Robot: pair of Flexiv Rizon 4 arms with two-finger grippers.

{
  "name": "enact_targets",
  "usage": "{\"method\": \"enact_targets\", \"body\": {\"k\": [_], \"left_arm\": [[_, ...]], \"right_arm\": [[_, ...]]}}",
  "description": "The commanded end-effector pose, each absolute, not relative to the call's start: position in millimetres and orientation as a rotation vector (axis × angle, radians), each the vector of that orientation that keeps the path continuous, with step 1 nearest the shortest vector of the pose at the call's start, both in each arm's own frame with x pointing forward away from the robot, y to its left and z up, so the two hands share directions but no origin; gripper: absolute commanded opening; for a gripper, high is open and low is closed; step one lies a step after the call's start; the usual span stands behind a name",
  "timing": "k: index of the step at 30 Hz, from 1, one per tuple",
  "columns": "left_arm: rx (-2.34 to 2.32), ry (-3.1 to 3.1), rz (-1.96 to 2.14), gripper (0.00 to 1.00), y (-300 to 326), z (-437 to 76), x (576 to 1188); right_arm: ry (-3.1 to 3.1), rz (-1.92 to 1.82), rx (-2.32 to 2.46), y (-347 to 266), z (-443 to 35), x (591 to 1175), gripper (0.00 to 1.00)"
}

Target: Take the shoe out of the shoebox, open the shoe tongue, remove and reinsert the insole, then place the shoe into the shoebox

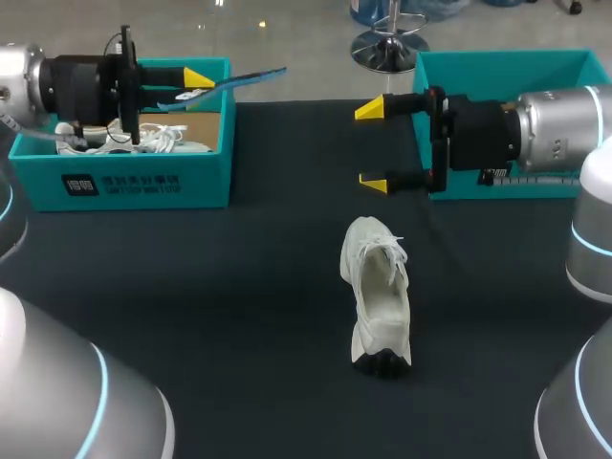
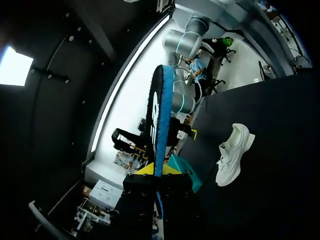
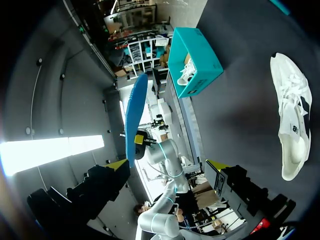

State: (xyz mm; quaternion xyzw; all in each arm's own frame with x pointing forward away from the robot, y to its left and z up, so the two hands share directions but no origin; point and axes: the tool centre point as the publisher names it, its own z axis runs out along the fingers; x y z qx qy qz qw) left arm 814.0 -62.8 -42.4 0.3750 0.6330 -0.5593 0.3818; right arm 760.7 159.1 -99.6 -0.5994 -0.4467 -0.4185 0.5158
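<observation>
A white shoe [image 1: 378, 292] lies on the dark table near the middle, its opening facing up; it also shows in the left wrist view [image 2: 232, 155] and the right wrist view [image 3: 292, 120]. My left gripper [image 1: 196, 80] hangs above the teal shoebox [image 1: 206, 177] at the back left, shut on the heel end of a blue insole [image 1: 244, 79] that sticks out toward the middle. The insole [image 2: 159, 120] is seen edge-on, rising from between the left gripper [image 2: 157, 171] fingers. My right gripper [image 1: 373, 145] stands wide open and empty behind the shoe, pointing left toward the insole [image 3: 135, 117].
The shoebox [image 3: 202, 60] holds a second white shoe [image 1: 143, 139] with loose laces. Another teal box [image 1: 497, 72] stands at the back right, behind my right arm. Bare dark tabletop surrounds the shoe in front and to the left.
</observation>
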Motion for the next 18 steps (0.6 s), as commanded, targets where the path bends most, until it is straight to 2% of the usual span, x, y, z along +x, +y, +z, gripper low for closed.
{"method": "enact_targets", "body": {"k": [1,18], "left_arm": [[1.006,1.565,-1.354,0.0,-64.0,-43.9,803.4],[1.118,1.561,-1.169,0.0,-121.5,-68.0,756.9]], "right_arm": [[-1.073,-1.004,-1.441,161.3,-100.0,761.7,1.0],[-1.073,-1.004,-1.441,161.3,-100.0,761.7,1.0]]}}
